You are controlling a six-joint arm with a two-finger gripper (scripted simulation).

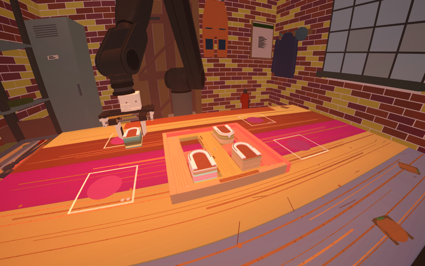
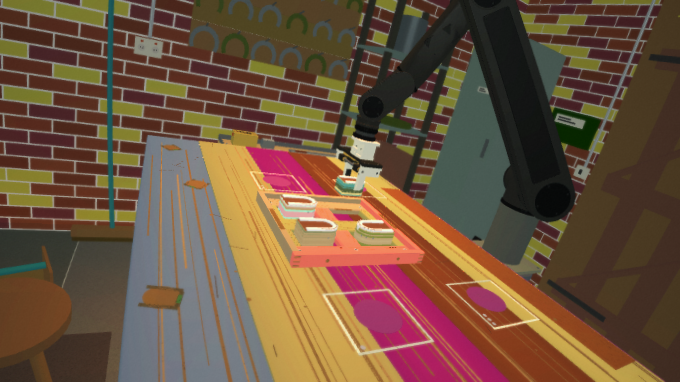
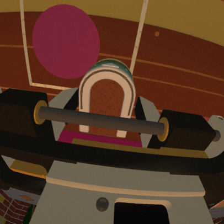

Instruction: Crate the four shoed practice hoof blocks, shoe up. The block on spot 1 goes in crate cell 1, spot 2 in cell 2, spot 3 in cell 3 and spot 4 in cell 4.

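Note:
A teal-banded hoof block stands shoe up at the right edge of a marked spot at the bench's far left, off the pink disc. My gripper is lowered around it and open, holding nothing. The crate holds three other blocks, all shoe up: a pink-banded one, a tan one and a cream one. The crate's far-left cell has no block in it.
Three marked spots lie empty on the bench: near left, right and far right. Small wooden scraps lie on the grey near strip. The arm's base column rises behind the crate.

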